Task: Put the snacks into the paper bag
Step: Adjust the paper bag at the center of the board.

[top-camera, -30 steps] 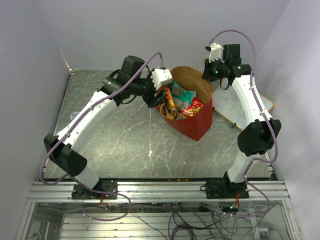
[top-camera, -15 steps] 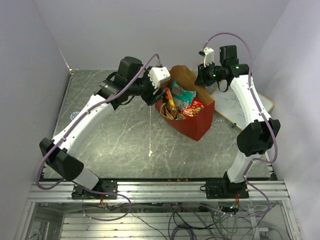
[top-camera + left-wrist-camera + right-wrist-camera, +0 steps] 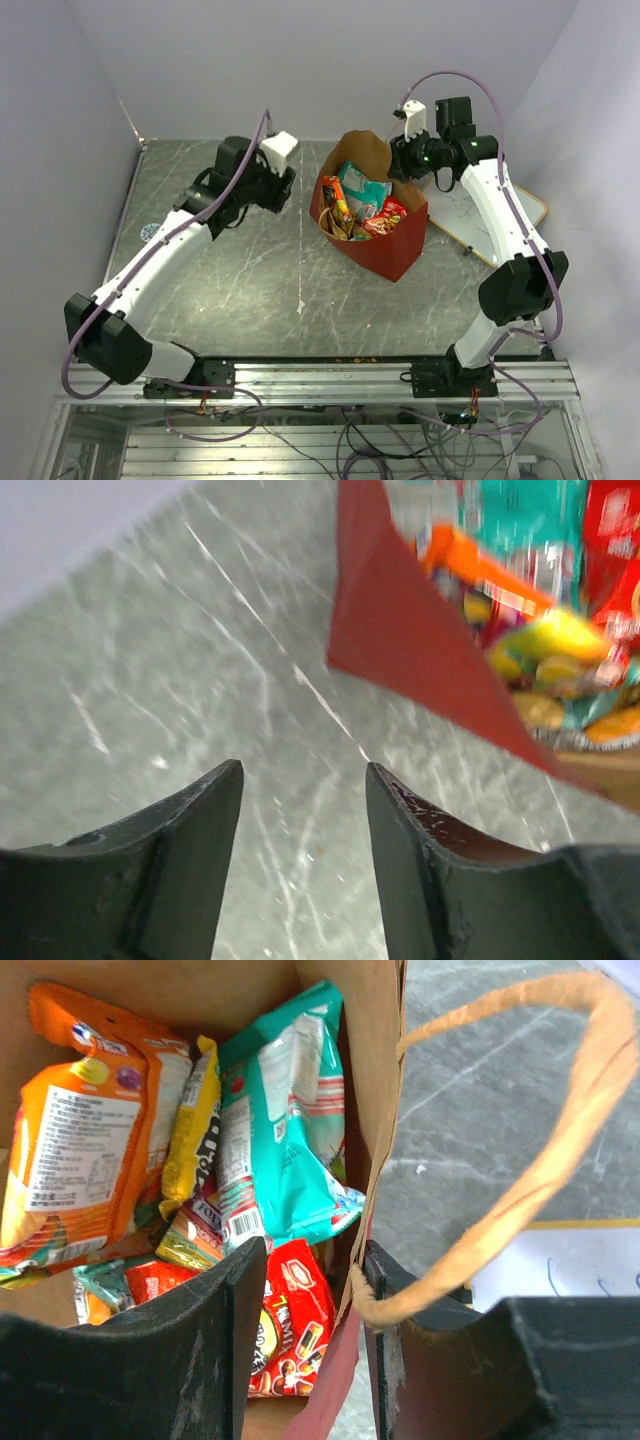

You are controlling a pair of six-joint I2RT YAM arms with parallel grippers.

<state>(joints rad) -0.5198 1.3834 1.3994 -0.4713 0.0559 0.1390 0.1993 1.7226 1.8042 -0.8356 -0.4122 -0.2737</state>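
The paper bag (image 3: 385,250), red outside and brown inside, stands open at the table's middle back. The snacks (image 3: 362,205) lie packed inside it: an orange pack (image 3: 80,1130), a yellow packet (image 3: 195,1110), a teal packet (image 3: 285,1130) and a red packet (image 3: 295,1310). My right gripper (image 3: 397,168) is open over the bag's back right rim. In the right wrist view it (image 3: 312,1250) straddles the bag's wall (image 3: 375,1110), one finger inside, one outside, and the tan handle (image 3: 560,1140) loops over the outer finger. My left gripper (image 3: 287,190) is open and empty, left of the bag; its view (image 3: 303,768) shows the bag's red corner (image 3: 400,650).
A white board with scribbles (image 3: 485,215) lies on the table at the right, behind the bag, and shows in the right wrist view (image 3: 560,1260). The grey marbled table (image 3: 230,270) is walled at the back and both sides.
My left gripper has pulled back to the left, away from the bag's left rim. My right gripper has moved a short way onto the bag's back right rim.
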